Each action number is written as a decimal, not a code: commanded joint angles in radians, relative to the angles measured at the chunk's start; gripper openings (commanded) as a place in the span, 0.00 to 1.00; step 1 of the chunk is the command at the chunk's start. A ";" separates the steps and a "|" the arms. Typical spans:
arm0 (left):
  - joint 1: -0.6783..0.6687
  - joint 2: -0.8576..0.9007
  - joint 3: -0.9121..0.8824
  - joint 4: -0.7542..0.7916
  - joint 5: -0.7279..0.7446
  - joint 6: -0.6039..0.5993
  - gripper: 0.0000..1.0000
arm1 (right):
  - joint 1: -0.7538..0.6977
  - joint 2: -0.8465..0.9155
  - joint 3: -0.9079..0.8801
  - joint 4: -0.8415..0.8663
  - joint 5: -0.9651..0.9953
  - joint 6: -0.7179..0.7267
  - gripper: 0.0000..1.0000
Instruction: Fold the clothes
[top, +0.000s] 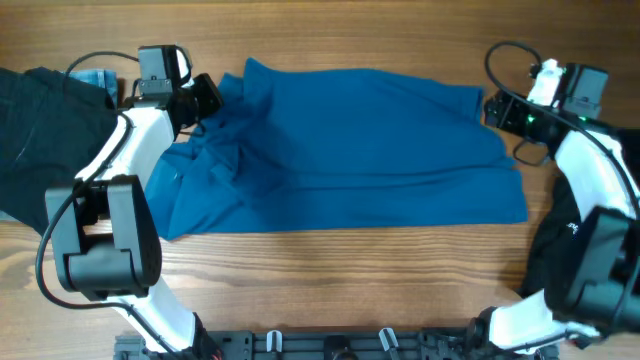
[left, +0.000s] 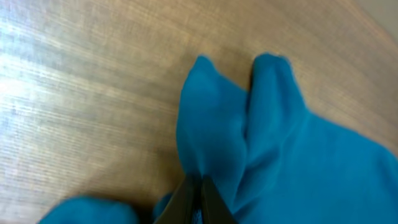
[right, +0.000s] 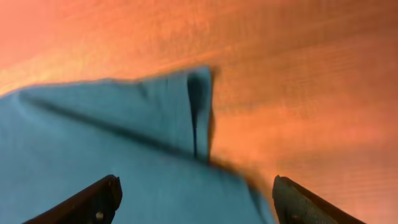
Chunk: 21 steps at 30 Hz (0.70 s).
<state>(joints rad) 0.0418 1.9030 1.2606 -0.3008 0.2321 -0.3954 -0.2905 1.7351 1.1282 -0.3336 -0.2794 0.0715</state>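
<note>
We work over a pale wooden table (top: 330, 265) whose grain runs side to side, and the teal shirt (top: 370, 150) lies across its middle, between the two arms. Its long axis runs left to right. The rumpled, bunched end points toward our left arm, and the flatter, straight-edged end reaches toward our right. The left gripper (top: 208, 97) sits at the far-left corner of the shirt, and its wrist view shows the jaws pressed together on a pinch of the cloth, which stands up in two soft peaks. The right gripper (top: 497, 108) hovers at the far-right corner with its fingers (right: 100, 199) spread wide. That corner lies below them, and neither finger has hold of it. We judge the main risk to be a lopsided pull. If the left arm lifts or drags while the right side has no hold, the shirt would skew and pile up further at the left end. The left pinch also looks small, so it might slip out or catch only one layer. A black garment (top: 40, 130) and a denim piece (top: 95, 77) lie close beside the left arm, and more black cloth (top: 560, 235) lies by the right, so a wide sweep could snag them.
</note>
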 joint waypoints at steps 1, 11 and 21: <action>0.002 -0.003 0.003 -0.027 -0.006 -0.009 0.04 | 0.011 0.072 0.009 0.140 0.010 -0.019 0.82; 0.002 -0.003 0.002 -0.083 -0.048 -0.009 0.04 | 0.062 0.278 0.009 0.388 0.006 -0.016 0.82; 0.002 -0.003 0.002 -0.113 -0.048 -0.009 0.04 | 0.143 0.403 0.009 0.551 0.111 -0.014 0.82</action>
<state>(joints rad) 0.0414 1.9030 1.2606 -0.4068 0.2043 -0.3992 -0.1608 2.0903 1.1301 0.2024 -0.2474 0.0616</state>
